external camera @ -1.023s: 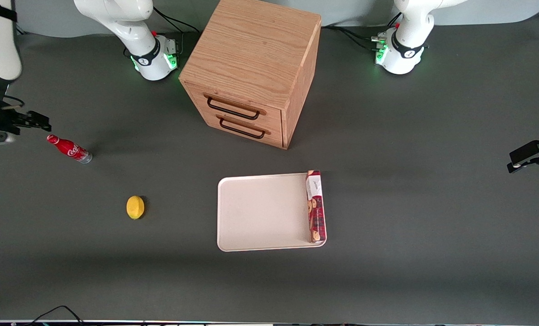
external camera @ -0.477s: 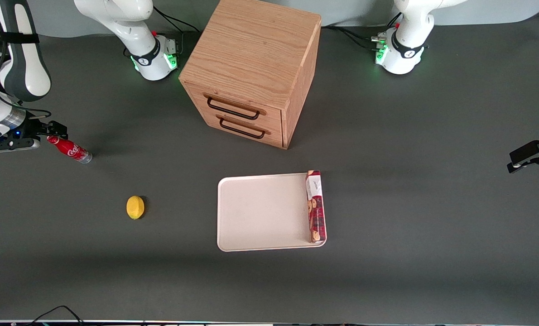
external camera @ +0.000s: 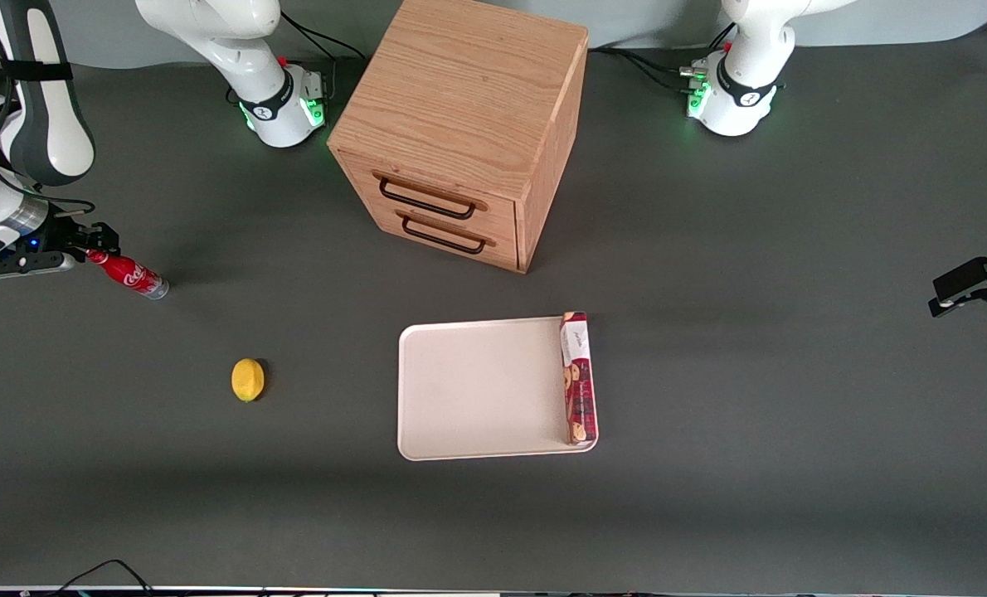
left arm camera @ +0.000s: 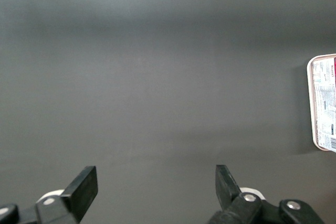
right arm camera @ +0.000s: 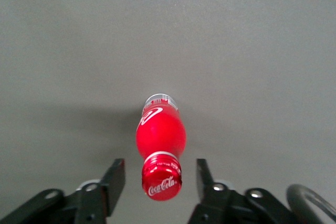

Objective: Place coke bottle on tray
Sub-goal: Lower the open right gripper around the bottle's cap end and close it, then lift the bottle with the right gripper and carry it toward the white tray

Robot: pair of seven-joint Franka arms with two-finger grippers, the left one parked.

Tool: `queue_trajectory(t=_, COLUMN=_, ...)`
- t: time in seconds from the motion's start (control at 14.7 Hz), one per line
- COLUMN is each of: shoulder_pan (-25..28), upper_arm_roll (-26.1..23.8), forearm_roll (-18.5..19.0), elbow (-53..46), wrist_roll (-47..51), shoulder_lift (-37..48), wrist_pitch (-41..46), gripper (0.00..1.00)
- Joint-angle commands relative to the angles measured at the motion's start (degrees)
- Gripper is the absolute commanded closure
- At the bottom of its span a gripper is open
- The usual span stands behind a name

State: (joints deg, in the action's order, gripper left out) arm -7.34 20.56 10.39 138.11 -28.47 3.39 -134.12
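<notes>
The coke bottle [external camera: 131, 274], slim and red with a white script logo, stands on the dark table toward the working arm's end. In the right wrist view its red cap [right arm camera: 161, 181] sits between my two fingers, with a gap on each side. My gripper [external camera: 100, 240] is open, hanging over the bottle's cap, and holds nothing; it also shows in the right wrist view [right arm camera: 160, 178]. The cream-white tray [external camera: 477, 390] lies flat near the table's middle, nearer to the front camera than the cabinet and well away from the bottle.
A long red biscuit box [external camera: 578, 377] lies on the tray along its edge toward the parked arm. A yellow lemon [external camera: 248, 380] sits on the table between bottle and tray. A wooden drawer cabinet [external camera: 460, 124] stands farther from the camera.
My gripper has moved in toward the bottle from the table's edge and come down over its cap. The bottle, lemon, tray and box have not moved.
</notes>
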Motion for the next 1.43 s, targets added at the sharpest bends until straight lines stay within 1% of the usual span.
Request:
queue_trajectory(t=0.0, shoulder_pan=-0.3, upper_arm_roll=0.2, forearm_roll=0.9, elbow=0.3, wrist_roll=-1.6, shoulder_lift=0.0, wrist_pitch=-1.3, gripper=0.71)
queue_trajectory(t=0.07, shoulder_pan=-0.3, upper_arm_roll=0.2, forearm_roll=0.9, elbow=0.3, wrist_roll=-1.8, shoulder_lift=0.0, wrist_pitch=-1.3, gripper=0.82)
queue_trajectory(t=0.2, shoulder_pan=-0.1, upper_arm_roll=0.2, forearm_roll=0.9, elbow=0.1, wrist_roll=-1.8, shoulder_lift=0.0, wrist_pitch=-1.3, gripper=0.94)
queue_trajectory(t=0.34, shoulder_pan=0.3, upper_arm_roll=0.1, forearm_roll=0.9, elbow=-0.7, wrist_roll=-1.8, shoulder_lift=0.8, wrist_pitch=0.0, gripper=0.96)
queue_trajectory(t=0.41, shoulder_pan=0.6, upper_arm_roll=-0.3, forearm_roll=0.9, elbow=-2.5, wrist_roll=-1.6, shoulder_lift=1.4, wrist_pitch=2.3, gripper=0.96)
queue_trajectory(t=0.55, shoulder_pan=1.9, upper_arm_roll=-1.4, forearm_roll=0.7, elbow=-9.5, wrist_roll=-1.5, shoulder_lift=2.1, wrist_pitch=12.3, gripper=0.96)
queue_trajectory(t=0.68, shoulder_pan=1.9, upper_arm_roll=-6.7, forearm_roll=-0.4, elbow=-19.7, wrist_roll=-0.9, shoulder_lift=1.8, wrist_pitch=24.1, gripper=0.96)
queue_trajectory(t=0.82, shoulder_pan=1.9, upper_arm_roll=-11.3, forearm_roll=-5.1, elbow=-28.9, wrist_roll=-0.4, shoulder_lift=1.4, wrist_pitch=33.7, gripper=0.96)
queue_trajectory(t=0.89, shoulder_pan=1.9, upper_arm_roll=-13.9, forearm_roll=-6.4, elbow=-32.5, wrist_roll=1.0, shoulder_lift=1.2, wrist_pitch=36.8, gripper=0.96)
queue_trajectory(t=1.02, shoulder_pan=2.0, upper_arm_roll=-20.9, forearm_roll=-6.8, elbow=-37.6, wrist_roll=4.9, shoulder_lift=0.9, wrist_pitch=38.7, gripper=0.96)
queue_trajectory(t=1.09, shoulder_pan=1.9, upper_arm_roll=-26.1, forearm_roll=-6.8, elbow=-40.5, wrist_roll=8.6, shoulder_lift=0.0, wrist_pitch=39.0, gripper=0.96)
queue_trajectory(t=1.23, shoulder_pan=1.9, upper_arm_roll=-34.8, forearm_roll=-6.8, elbow=-47.4, wrist_roll=19.3, shoulder_lift=-4.8, wrist_pitch=41.0, gripper=0.96)
queue_trajectory(t=1.36, shoulder_pan=2.0, upper_arm_roll=-42.9, forearm_roll=-6.6, elbow=-54.6, wrist_roll=26.0, shoulder_lift=-12.1, wrist_pitch=41.4, gripper=0.96)
